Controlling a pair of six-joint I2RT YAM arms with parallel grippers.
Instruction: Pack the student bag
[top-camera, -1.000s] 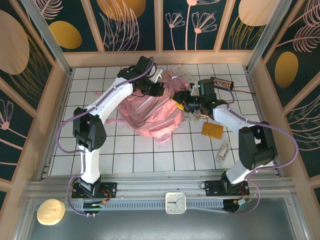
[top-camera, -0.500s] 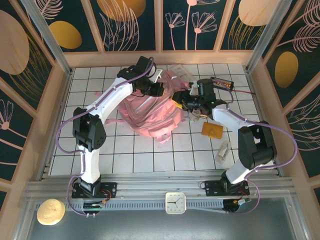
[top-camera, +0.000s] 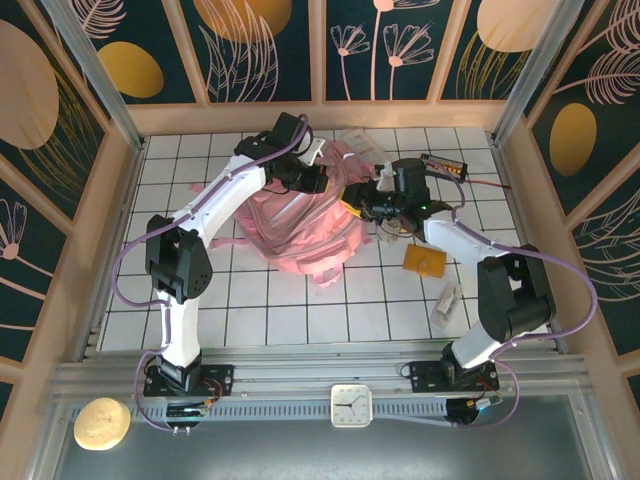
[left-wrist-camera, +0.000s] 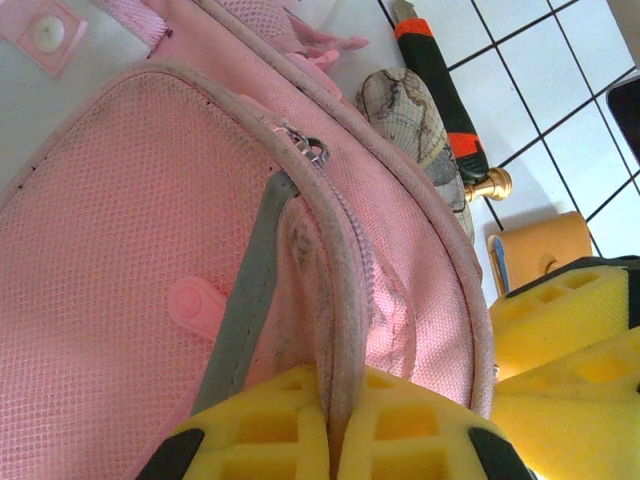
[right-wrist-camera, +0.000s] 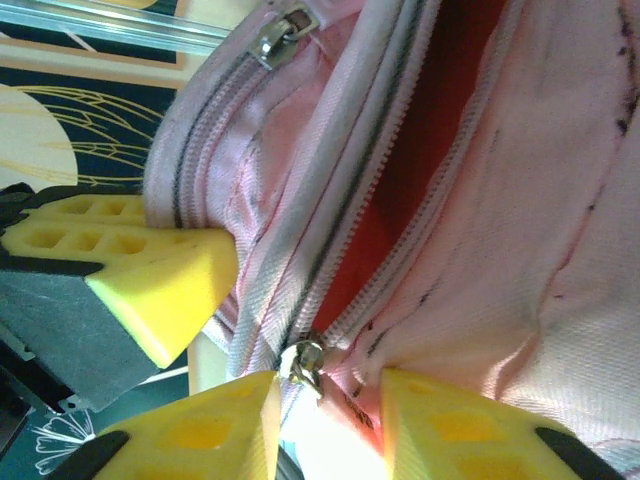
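Nearest us on the front rail: a small white square clock (top-camera: 351, 405) and, off to the left, a round beige lump (top-camera: 100, 423). On the right side of the white tiled table (top-camera: 230, 310) there's a small translucent packet (top-camera: 446, 303), then a flat orange-tan rectangular piece (top-camera: 423, 262) just beyond it. Mid-table lies the large soft pink fabric backpack (top-camera: 300, 228), slumped flat between the two arms. Left gripper (left-wrist-camera: 335, 440) is on the backpack's far end. We see its yellow foam fingers (left-wrist-camera: 262, 432) closed nearly together with the backpack's piped seam pinched between them, and a grey strip (left-wrist-camera: 243, 305) and a metal zipper slider (left-wrist-camera: 316, 152) just ahead. Right gripper (right-wrist-camera: 325, 415) sits at the backpack's right edge, near the left one. Its fingers (right-wrist-camera: 450, 435) are partly apart, straddling a silver zipper pull (right-wrist-camera: 303, 360) at the end of an opened zip, with red lining (right-wrist-camera: 430, 170) showing beyond. We can't tell whether those pads actually press the fabric. In the left wrist view, a black tool with orange bands (left-wrist-camera: 440, 95), a map-print rounded thing (left-wrist-camera: 410, 115) and a small brass knob (left-wrist-camera: 492, 184) lie on the tiles beside the backpack. Farthest out: a slim black device with red markings (top-camera: 445, 165) toward the right wall, and crumpled clear plastic (top-camera: 360, 140) at the backpack's far end.
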